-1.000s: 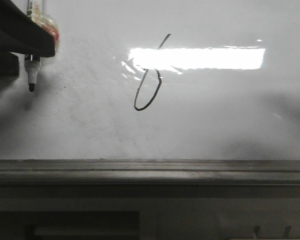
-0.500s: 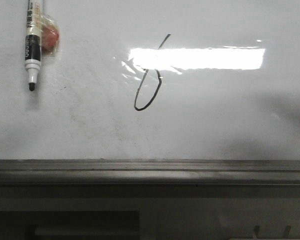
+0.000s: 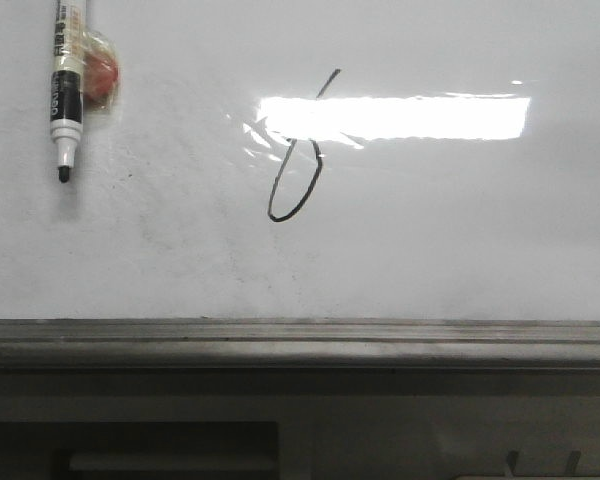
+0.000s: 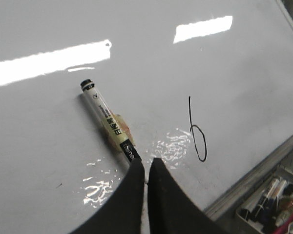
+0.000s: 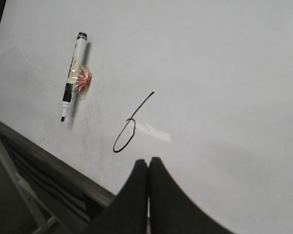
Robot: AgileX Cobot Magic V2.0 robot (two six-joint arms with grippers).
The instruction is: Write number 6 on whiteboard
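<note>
Both fingers [image 4: 145, 170] [image 5: 149, 168] pressed together, one marker [image 3: 65, 95], one number 6 [image 3: 298, 160], whiteboard [image 3: 430, 250]

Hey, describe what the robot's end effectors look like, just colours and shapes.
Left end effector and right end effector look alike: two matte black fingers each, broad at the base and curving to narrow rounded tips. No cables, markings or labels show on them. The arms themselves are out of frame.

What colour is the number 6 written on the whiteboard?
Black. The number 6 shows best in the front view, on the white whiteboard.
</note>
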